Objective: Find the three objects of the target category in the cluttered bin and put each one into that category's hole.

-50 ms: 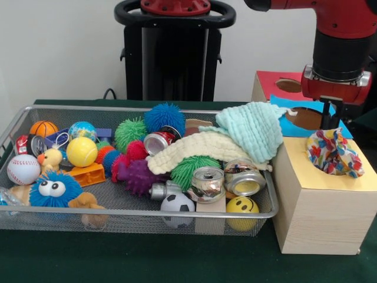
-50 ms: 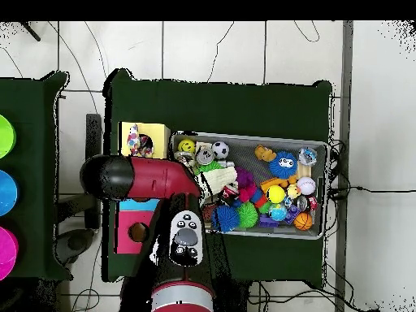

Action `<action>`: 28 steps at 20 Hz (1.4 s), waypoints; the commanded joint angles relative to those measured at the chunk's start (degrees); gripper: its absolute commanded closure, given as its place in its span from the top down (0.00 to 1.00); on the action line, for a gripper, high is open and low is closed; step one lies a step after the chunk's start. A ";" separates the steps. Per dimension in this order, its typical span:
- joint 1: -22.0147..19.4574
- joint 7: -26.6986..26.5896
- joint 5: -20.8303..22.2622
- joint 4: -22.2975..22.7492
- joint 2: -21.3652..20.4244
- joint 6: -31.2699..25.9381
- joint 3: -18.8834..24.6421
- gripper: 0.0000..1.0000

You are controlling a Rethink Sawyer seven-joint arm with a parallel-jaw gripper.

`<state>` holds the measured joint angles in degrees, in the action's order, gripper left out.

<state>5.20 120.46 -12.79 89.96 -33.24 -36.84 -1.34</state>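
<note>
My gripper (image 1: 330,121) hangs over the wooden box (image 1: 321,203), directly above the multicoloured cloth (image 1: 334,152) stuffed into the hole of the yellow panel; I cannot tell if it is released or clenched. To its side the wire bin (image 1: 35,219) butts against the box wall, leaving open air only above the box top and the blue panel (image 1: 288,127) behind. In the bin, a mint cloth (image 1: 253,128) and a cream cloth (image 1: 200,147) lie draped over the clutter near the box-side rim.
</note>
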 commanded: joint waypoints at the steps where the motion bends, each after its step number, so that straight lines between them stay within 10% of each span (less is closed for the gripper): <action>1: 1.03 10.93 -1.91 -7.29 8.66 5.52 2.02 0.00; 28: 2.26 10.62 -0.50 -12.02 6.66 3.02 -3.38 0.00</action>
<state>8.57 120.46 -12.65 84.74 -30.75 -41.83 -5.43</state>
